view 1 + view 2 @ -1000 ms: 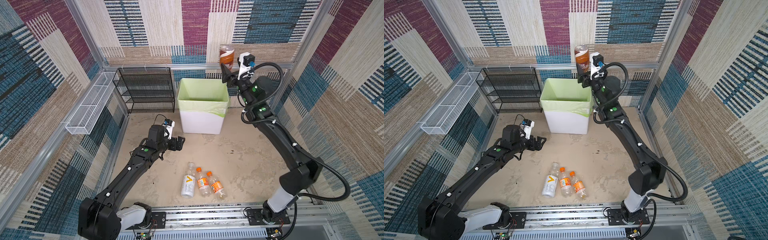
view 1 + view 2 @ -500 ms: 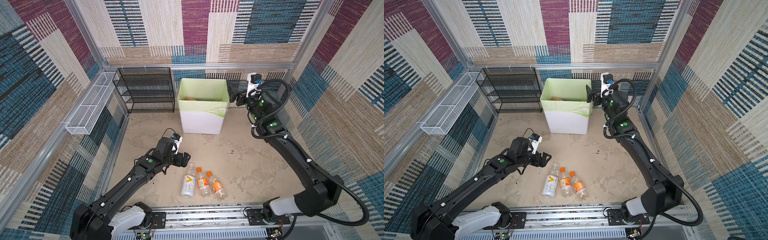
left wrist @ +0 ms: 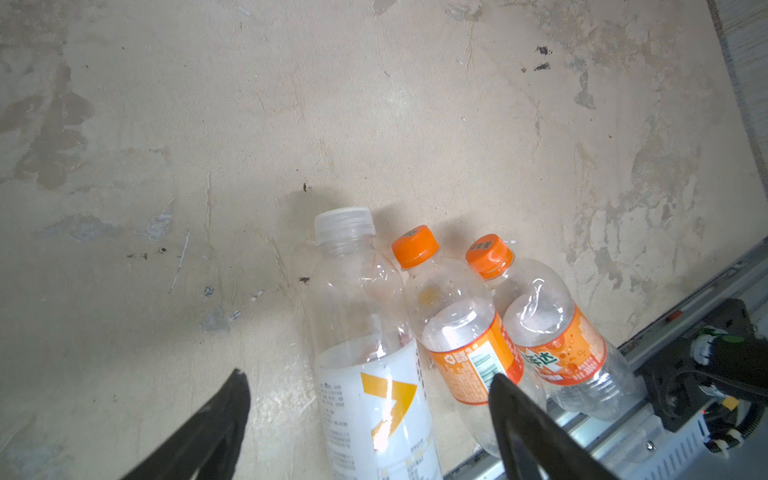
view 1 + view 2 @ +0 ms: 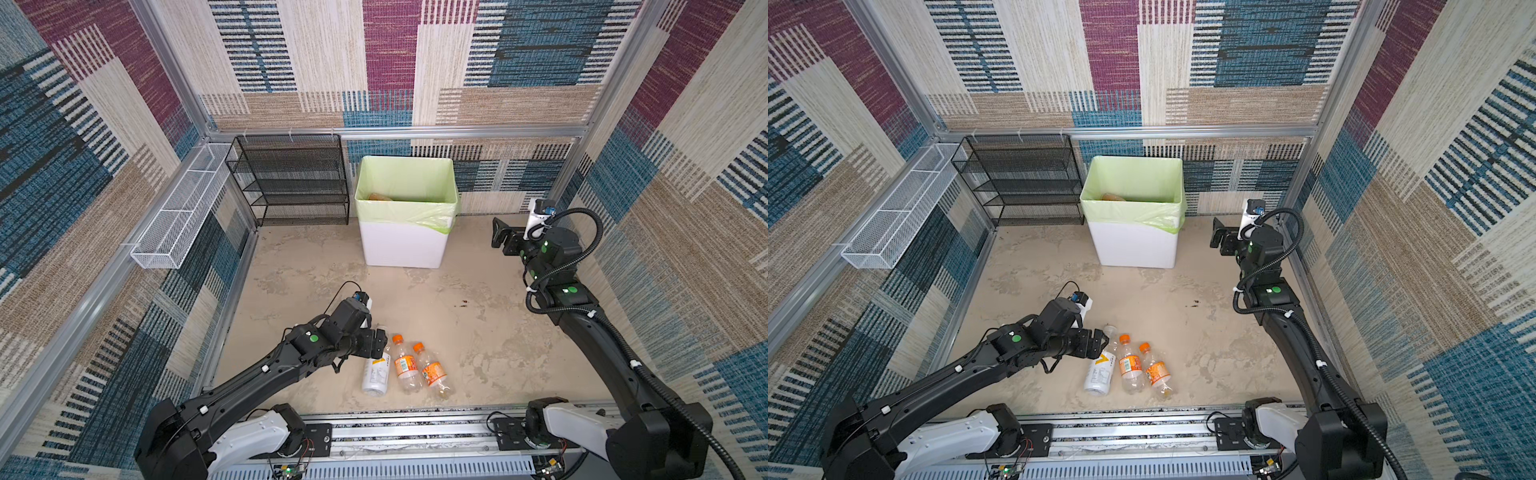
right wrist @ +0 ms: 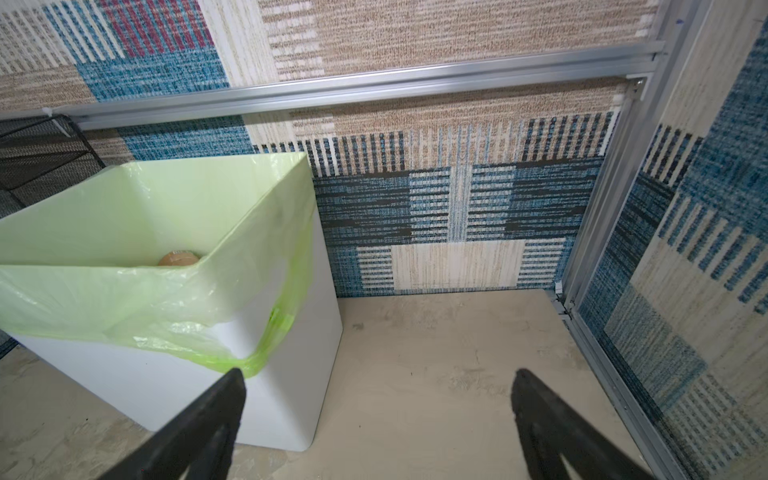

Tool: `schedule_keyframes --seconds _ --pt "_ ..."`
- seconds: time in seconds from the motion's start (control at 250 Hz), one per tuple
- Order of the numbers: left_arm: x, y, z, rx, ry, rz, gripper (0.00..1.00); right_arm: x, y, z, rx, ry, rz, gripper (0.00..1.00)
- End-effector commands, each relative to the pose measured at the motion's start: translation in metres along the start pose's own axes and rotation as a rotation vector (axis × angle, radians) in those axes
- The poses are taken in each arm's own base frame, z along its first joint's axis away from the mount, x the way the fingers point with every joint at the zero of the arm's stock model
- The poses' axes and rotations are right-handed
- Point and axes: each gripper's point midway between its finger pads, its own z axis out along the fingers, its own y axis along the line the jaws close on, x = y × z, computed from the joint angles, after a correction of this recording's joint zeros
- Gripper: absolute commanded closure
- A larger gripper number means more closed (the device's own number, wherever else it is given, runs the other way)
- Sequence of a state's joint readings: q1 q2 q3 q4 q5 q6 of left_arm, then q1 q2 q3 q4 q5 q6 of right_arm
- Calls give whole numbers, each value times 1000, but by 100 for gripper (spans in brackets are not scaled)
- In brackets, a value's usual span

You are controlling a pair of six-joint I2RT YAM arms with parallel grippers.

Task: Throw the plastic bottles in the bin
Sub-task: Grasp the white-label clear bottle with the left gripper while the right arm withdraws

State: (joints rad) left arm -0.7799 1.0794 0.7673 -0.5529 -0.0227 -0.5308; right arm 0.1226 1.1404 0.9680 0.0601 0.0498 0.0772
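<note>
1 white-labelled bottle [image 3: 357, 299] lies between left gripper [image 3: 366, 377] fingers [image 3: 224, 415].

glossy clear plastic bottles [image 3: 415, 332] on matt, mottled floor [image 3: 374, 104].

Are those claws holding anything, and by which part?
Nothing is held: left gripper open by the white-labelled clear plastic bottle, right gripper open beside the green-lined white bin.
</note>
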Motion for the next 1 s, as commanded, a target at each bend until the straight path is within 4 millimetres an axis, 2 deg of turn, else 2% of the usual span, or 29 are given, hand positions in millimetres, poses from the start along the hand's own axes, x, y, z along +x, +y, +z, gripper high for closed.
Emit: schedule_keyframes --seconds 0.0,0.292,0.664,0.812,0.996 --pt "11 9 4 -50 30 -56 9 1 0 -4 -8 -9 29 0" --pt "27 9 24 -73 97 -72 8 13 0 -4 -23 7 51 0" --pt "46 6 52 -49 175 -105 9 18 0 -1 -29 22 56 0" --pt "55 6 62 -42 199 -113 16 19 -1 -1 -22 23 57 0" --pt "60 8 69 -43 206 -119 33 22 -1 1 -24 33 59 2"
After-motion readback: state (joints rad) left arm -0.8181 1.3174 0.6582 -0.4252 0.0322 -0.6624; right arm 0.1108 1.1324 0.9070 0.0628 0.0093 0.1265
